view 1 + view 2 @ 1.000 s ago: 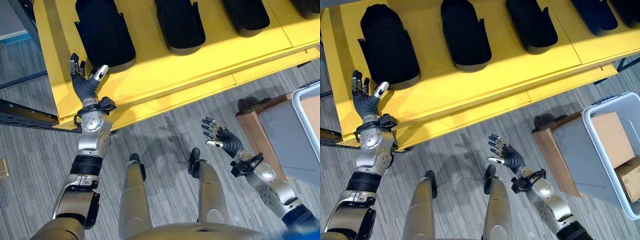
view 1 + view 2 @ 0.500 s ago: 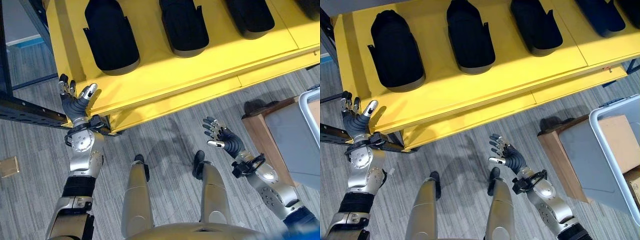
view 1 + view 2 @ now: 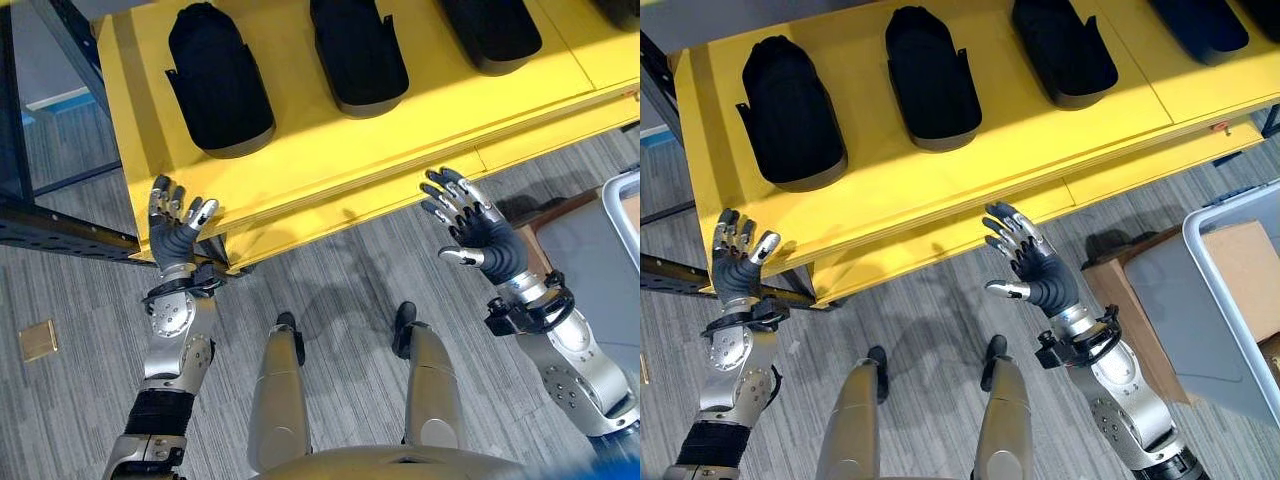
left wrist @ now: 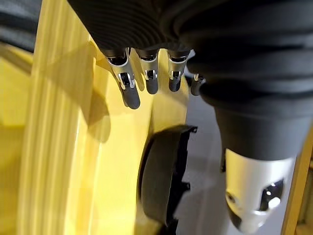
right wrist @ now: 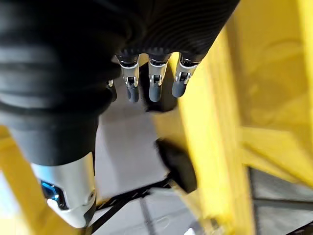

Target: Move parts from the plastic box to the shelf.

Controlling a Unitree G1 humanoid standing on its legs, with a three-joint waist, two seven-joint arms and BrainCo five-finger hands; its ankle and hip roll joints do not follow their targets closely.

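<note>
Facing shelf (image 3: 330,160), both hands upraised, spread.

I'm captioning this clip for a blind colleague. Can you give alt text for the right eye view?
Both robot hands, left hand and right hand, are raised open and empty before a yellow shelf carrying a row of black parts. A plastic box sits at the right edge.

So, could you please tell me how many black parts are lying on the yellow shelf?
5 in the right eye view, in a row: far left, next, third, a fourth cut off at the top edge, and one cut off in the top-right corner. More may lie beyond.
</note>
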